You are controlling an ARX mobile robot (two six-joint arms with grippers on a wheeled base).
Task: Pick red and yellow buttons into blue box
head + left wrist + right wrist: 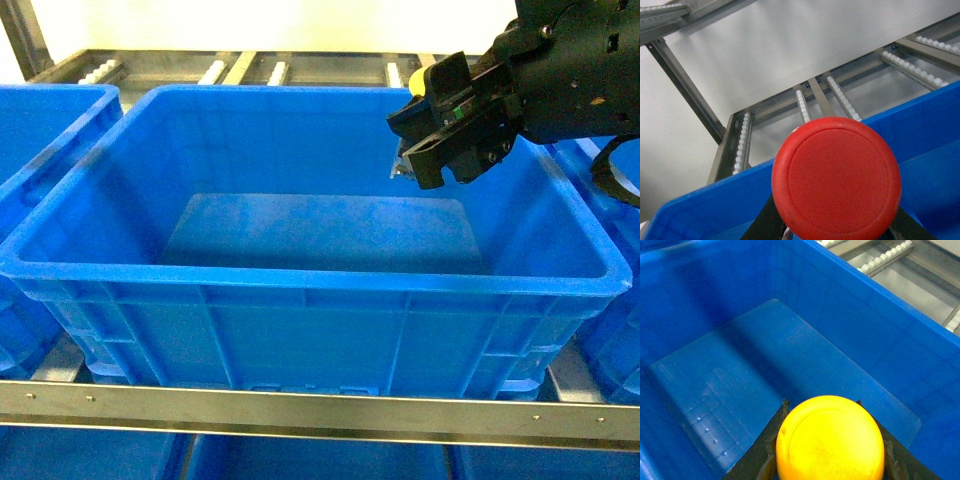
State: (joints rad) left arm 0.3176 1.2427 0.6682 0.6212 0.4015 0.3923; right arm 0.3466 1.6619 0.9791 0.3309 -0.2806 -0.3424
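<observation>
The blue box fills the middle of the head view. In the left wrist view, the left claw is clamped on the red button, low centre, above a blue rim. At upper right in the head view, the right claw grips the yellow button over the box's right side.

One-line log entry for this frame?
right gripper: shut on yellow button, over blue box | left gripper: shut on red button, outside head view | box floor: bare
</observation>
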